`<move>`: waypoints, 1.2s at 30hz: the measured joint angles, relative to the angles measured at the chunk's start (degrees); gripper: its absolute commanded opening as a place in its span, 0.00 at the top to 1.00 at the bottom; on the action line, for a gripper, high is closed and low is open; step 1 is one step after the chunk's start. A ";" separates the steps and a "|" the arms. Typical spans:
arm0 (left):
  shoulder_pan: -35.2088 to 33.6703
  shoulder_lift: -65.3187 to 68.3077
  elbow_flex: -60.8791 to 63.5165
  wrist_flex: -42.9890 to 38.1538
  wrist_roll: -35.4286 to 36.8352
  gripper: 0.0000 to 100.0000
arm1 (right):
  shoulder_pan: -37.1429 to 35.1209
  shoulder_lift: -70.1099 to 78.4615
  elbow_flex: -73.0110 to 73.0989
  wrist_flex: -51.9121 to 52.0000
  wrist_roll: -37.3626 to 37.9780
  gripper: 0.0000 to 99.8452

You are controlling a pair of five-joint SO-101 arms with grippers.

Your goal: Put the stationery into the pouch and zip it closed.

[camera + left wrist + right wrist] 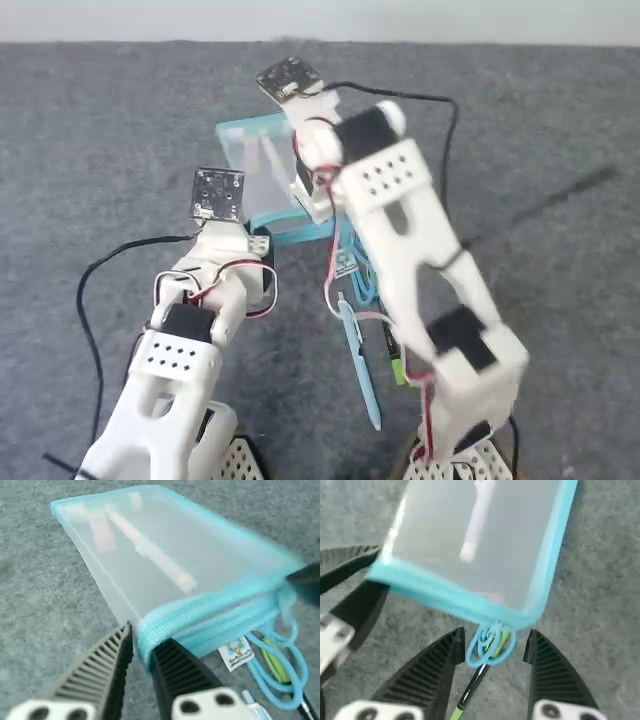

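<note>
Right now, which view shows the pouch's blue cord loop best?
The right wrist view: the pouch's blue cord loop sits centred between the right gripper's open fingers. The left wrist view catches it near the frame's edge; the high view shows part beside an arm.

Left arm (175, 385) and right arm (410, 235): white shells with rows of round holes, black servos (462, 338), red and black cables (84, 305). Left end effector (143, 639) and right end effector (496, 632): ribbed black fingers (420, 675), white bases.
</note>
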 measured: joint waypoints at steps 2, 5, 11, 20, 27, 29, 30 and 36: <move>0.09 0.00 0.00 0.00 0.00 0.99 | -0.09 -6.07 4.22 0.00 0.18 0.80; 0.09 0.00 0.00 0.00 0.00 0.99 | -0.09 -15.74 12.57 0.00 1.49 0.80; 0.09 0.00 0.00 0.00 0.00 0.99 | 0.97 -27.25 36.13 -0.53 3.69 0.80; 0.09 0.00 0.00 0.00 -0.09 0.99 | 5.27 -29.63 70.68 -20.75 6.51 0.80; 0.09 0.00 0.00 -0.18 -0.09 0.99 | 5.45 -29.63 80.97 -29.54 4.22 0.80; 0.09 0.00 0.00 -0.53 -0.09 0.99 | 5.36 -29.63 81.93 -30.24 3.87 0.80; 0.09 0.00 0.00 -0.62 -0.09 0.99 | 5.36 -29.63 82.64 -30.42 3.69 0.80; 0.09 0.00 0.00 -0.62 -0.09 0.99 | 5.36 -29.71 85.63 -31.91 2.90 0.80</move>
